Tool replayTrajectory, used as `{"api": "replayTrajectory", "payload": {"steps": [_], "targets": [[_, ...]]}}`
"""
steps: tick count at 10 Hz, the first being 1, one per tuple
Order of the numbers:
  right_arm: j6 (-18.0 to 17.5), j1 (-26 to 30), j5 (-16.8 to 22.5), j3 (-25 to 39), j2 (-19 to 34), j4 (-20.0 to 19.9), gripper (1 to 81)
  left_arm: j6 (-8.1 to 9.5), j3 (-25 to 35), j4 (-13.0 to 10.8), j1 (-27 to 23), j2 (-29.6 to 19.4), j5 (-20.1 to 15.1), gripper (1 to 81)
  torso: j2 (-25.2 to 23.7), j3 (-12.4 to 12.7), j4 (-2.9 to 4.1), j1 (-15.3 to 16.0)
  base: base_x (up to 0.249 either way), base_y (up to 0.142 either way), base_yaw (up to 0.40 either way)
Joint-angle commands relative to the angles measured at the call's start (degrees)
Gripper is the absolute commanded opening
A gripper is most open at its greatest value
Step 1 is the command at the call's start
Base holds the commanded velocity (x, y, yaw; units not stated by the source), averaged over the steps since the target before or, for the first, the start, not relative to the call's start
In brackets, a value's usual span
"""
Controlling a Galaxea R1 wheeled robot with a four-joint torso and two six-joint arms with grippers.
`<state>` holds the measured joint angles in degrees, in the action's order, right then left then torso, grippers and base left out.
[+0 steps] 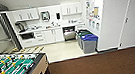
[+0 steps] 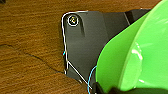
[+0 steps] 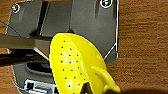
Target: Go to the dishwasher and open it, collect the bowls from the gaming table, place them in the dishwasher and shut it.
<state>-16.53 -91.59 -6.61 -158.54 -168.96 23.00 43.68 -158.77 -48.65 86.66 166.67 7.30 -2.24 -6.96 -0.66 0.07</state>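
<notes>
- Stainless-steel-fronted dishwasher stands closed under the white kitchen counter at the far wall; its door is upright and a dark band shows at the top.
- Green bright plastic bowl is seen very near in the left wrist view, above the black robot base and brown wood-grain floor. It seems to be carried by the left gripper, but I cannot tell if the claw is clenched or released, because the fingers are hidden.
- Yellow plastic bowl with small holes and a looped handle is seen close in the right wrist view. For the right gripper also I cannot tell the state of the claw.
- Green-field foosball table with rods stands near on the left in the head view.
- Grey bins with a blue lid stand just right of the dishwasher, beside the white wall.
</notes>
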Motion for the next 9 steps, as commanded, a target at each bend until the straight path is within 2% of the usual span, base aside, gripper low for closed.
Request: {"api": "replayTrajectory", "payload": {"steps": [1,8,9], "targets": [[0.18,1.53,2.66,-0.36,0.71,0.38,1.0,0.0,-0.4,0.14,-1.98,-0.81,-2.29,1.0,0.0,0.0,0.0,0.0,0.149,0.0,0.0],[0.18,1.8,2.74,-0.36,0.71,0.38,1.0,0.0,-0.4,0.14,-2.15,-0.9,-2.38,1.0,0.0,0.0,0.0,0.0,0.138,0.0,0.0],[0.18,1.8,2.74,-0.36,0.71,0.38,1.0,0.0,-0.4,0.14,-2.15,-0.98,-2.38,1.0,0.0,0.0,0.0,0.0,0.133,0.06,0.0]]}}
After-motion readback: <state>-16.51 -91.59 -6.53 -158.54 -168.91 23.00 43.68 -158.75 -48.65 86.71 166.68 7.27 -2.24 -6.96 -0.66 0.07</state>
